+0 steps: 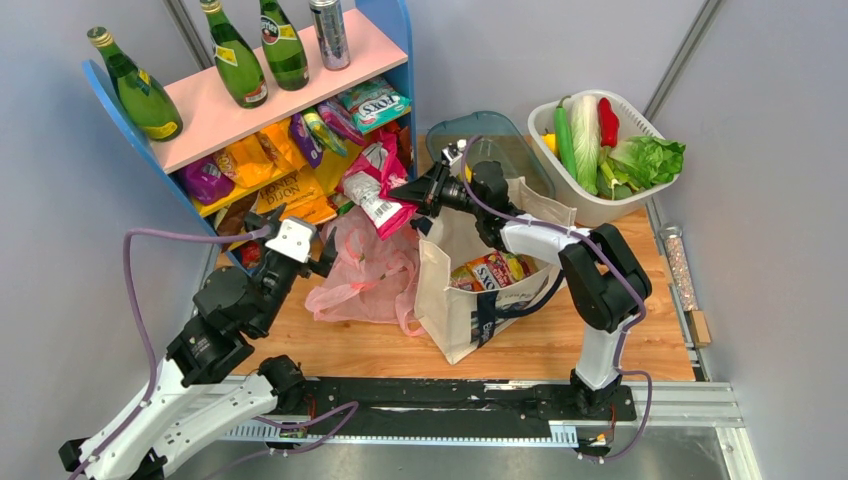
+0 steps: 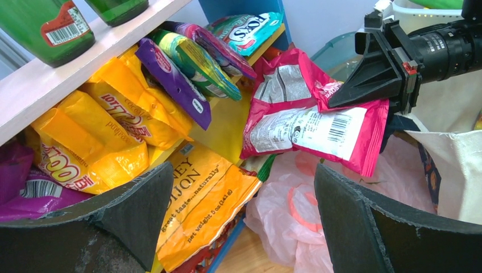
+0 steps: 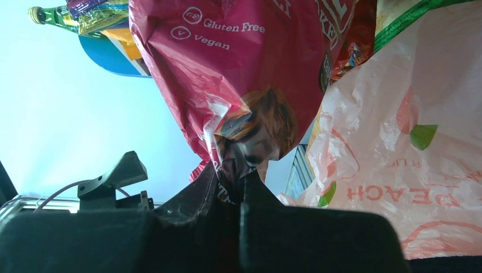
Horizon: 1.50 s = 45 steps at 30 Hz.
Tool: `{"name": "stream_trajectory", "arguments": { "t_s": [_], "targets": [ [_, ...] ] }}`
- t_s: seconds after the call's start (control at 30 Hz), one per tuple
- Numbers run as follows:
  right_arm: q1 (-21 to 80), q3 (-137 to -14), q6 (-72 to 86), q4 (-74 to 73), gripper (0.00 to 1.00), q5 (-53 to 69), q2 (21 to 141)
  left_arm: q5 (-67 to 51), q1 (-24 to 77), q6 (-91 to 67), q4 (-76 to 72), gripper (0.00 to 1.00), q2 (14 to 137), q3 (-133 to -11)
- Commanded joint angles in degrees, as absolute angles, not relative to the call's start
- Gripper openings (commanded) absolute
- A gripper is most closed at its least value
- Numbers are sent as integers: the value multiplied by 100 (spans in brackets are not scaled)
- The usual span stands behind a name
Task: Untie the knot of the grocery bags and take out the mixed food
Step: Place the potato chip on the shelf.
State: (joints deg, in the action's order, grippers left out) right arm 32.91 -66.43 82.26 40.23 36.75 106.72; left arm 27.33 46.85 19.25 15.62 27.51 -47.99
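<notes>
Step in hand: taking food out. Right gripper (image 1: 415, 190) clamped on magenta crisp packet (image 1: 376, 190), packet aloft above pink plastic bag (image 1: 365, 272). Left gripper (image 1: 300, 245) wide, empty, beside bag. Next move, judged: move packet into shelf unit, release.

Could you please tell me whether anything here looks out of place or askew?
Yes: the snack packets in the shelf unit lie in a loose heap, and the orange Honey Dijon packet slumps out over the front edge. The magenta packet dangles crumpled from the right gripper, pinched at one end.
</notes>
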Motion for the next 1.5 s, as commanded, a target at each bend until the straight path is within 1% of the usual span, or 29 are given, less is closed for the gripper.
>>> {"name": "stream_trajectory", "arguments": {
  "t_s": [0.0,0.13,0.27,0.43,0.63,0.77,1.0,1.17,1.3,1.47],
  "targets": [
    [3278,-6689,8339,4852,0,3642,10362,2654,4621,1980,1486,100,2815,-4764],
    [3278,-6882,8259,4762,0,3616,10592,2602,4599,1961,1491,100,2830,-4764],
    [3278,-7036,8502,5245,0,3618,10955,2592,4588,1951,1490,100,2834,-4756],
    [3284,-7315,8438,5229,0,3562,11204,2569,4571,1951,1491,100,2838,-4742],
    [3305,-7352,8282,5109,0,3324,11194,2516,4556,1958,1477,100,2846,-4729],
    [3305,-7269,8699,5637,0,3360,11242,2503,4553,1955,1493,100,2848,-4713],
    [3289,-6984,8572,5669,0,3106,10797,2471,4540,1945,1483,100,2871,-4704],
    [3294,-7166,8602,5649,0,3122,11017,2414,4536,1940,1490,100,2898,-4713],
    [3312,-7376,8439,5389,0,3141,11229,2406,4530,1938,1490,100,2917,-4711],
    [3393,-7729,7741,4344,0,2991,11392,2392,4522,1946,1486,100,2929,-4711]
  ]
}}
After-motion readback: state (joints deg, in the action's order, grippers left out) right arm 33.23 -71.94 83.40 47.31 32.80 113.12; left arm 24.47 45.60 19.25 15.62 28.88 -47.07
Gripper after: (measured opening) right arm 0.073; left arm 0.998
